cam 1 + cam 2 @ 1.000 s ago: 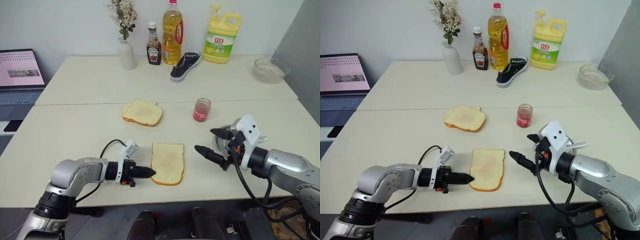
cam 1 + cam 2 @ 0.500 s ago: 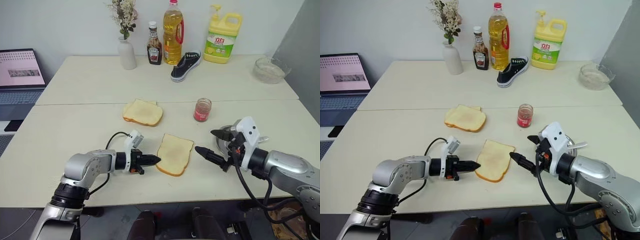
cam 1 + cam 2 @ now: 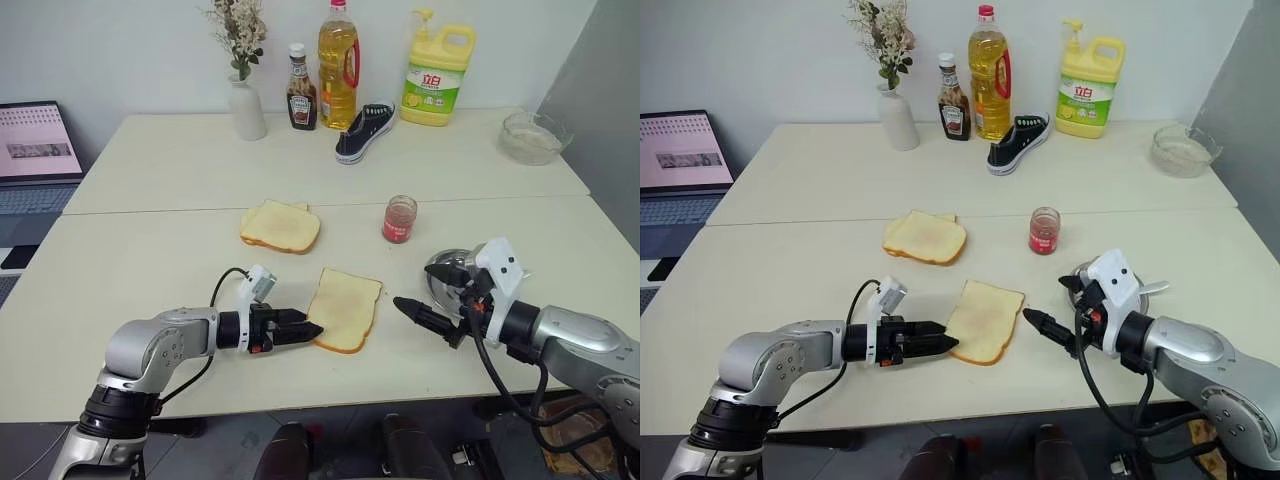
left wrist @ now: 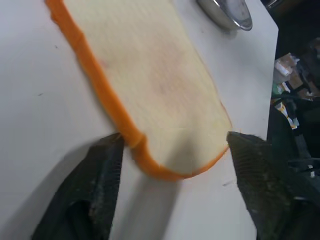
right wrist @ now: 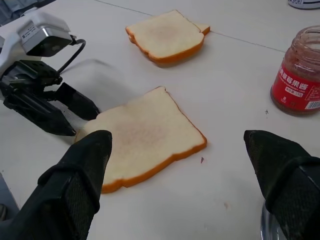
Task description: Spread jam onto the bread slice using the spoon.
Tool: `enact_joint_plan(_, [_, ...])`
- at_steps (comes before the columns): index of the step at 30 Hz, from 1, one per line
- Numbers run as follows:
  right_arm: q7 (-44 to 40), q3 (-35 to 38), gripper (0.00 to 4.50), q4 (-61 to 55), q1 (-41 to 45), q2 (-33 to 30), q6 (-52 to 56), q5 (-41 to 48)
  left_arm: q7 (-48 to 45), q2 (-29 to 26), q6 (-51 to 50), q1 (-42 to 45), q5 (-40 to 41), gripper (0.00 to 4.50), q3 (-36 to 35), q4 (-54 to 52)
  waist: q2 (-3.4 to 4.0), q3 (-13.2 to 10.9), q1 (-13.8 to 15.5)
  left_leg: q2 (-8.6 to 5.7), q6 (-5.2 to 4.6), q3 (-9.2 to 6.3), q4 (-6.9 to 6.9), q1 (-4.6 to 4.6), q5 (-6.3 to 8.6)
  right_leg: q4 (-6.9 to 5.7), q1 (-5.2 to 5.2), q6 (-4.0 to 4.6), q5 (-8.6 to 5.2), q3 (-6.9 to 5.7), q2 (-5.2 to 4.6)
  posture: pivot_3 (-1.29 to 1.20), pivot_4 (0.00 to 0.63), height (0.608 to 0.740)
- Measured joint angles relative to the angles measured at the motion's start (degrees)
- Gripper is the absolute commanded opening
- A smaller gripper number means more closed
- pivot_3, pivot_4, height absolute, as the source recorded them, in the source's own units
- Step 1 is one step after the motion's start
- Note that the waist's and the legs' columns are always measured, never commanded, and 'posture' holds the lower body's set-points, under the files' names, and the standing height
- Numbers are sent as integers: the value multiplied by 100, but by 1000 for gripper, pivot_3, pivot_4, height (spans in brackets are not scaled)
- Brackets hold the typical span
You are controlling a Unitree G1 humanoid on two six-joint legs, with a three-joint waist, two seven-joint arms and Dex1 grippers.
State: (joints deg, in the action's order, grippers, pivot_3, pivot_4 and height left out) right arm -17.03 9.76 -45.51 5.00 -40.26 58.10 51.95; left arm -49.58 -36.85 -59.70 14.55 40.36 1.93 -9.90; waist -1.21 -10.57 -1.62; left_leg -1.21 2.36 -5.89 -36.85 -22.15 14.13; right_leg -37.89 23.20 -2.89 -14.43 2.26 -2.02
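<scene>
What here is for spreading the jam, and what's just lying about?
For the job: single white bread slice with golden crust; small glass jar of red jam; thin silver spoon in round steel dish.
Lying about: pile of plain bread slices; black shoe; yellow detergent jug; oil bottle; brown sauce bottle; flower vase; glass bowl; laptop.

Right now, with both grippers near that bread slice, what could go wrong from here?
The open left gripper straddles the bread slice's near corner; advancing could shove or crumple it. The open right gripper holds no spoon; it sits in the steel dish. The jam jar stands just beyond; a careless reach might topple it.
</scene>
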Motion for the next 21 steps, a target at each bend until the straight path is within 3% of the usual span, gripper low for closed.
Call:
enact_joint_plan(5, [196, 958, 4500, -103, -1047, -6, -29, -108, 29, -611, 35, 88, -77, 4477, -424, 311, 1, 0, -8, -1, 0, 3, 6, 3, 0, -2, 3, 4, -2, 0, 14, 0, 150, 740])
enact_joint_plan(8, [369, 1480, 4500, -65, -1528, 172, -94, -236, 192, -558, 136, 491, -260, 4477, -578, 475, -2, -3, 10, -1, 0, 1, 1, -4, 0, -1, 4, 3, -2, 0, 9, 0, 150, 740])
enact_joint_plan(10, [700, 1959, 4500, 237, -1556, 602, -219, -301, 180, -162, 830, 1145, -514, 4477, -283, 82, -9, -5, 149, -6, 2, -11, -19, -32, -1, 14, 4, -3, 5, -9, 2, 0, 150, 740])
enact_joint_plan(15, [1364, 2728, 4500, 1038, -1236, 1472, -369, 138, -278, 236, 2000, 1746, -1040, 4477, 707, -584, 2, 1, 118, -8, -1, 41, 0, -28, 1, 52, 4, 4, 34, 31, -8, 0, 150, 740])
enact_joint_plan(21, [2010, 3265, 4500, 2071, -699, 1831, -380, 1116, -935, 558, 3112, 2099, -1633, 4477, 1442, -382, 11, 2, 21, -10, -3, 38, 4, -30, 2, 51, 8, 6, 34, 27, 16, 0, 150, 740])
